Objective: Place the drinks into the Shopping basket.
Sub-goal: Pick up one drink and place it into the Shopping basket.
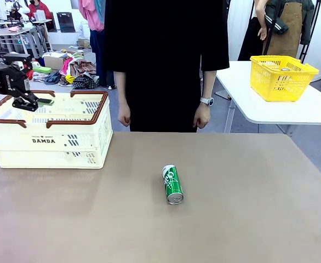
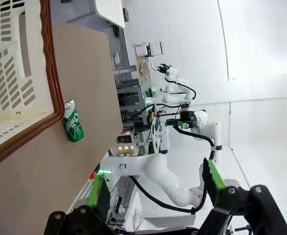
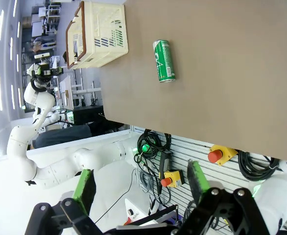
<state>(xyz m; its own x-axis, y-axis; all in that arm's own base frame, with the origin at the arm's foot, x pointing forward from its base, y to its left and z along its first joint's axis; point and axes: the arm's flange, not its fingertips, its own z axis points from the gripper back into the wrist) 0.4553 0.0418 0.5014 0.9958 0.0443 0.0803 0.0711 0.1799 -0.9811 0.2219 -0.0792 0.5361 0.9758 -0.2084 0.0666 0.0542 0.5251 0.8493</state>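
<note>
**A:** Green can (image 1: 172,184), whereabouts?

**B:** Lying on its side near the middle of the table (image 1: 248,219), silver end toward the robot. Well apart from the Shopping basket (image 1: 51,143) at far left.

**A:** Jaws?

**B:** Left gripper (image 1: 40,102) above the basket's rim, spread wide, empty. Right gripper (image 3: 139,183) likewise released, holding nothing.

**A:** Best way in?

**B:** Probably straight down, jaws straddling the can's width rather than its length. Close at mid-body to stop any rolling. Lift clear of the brown rim before letting go.
</note>
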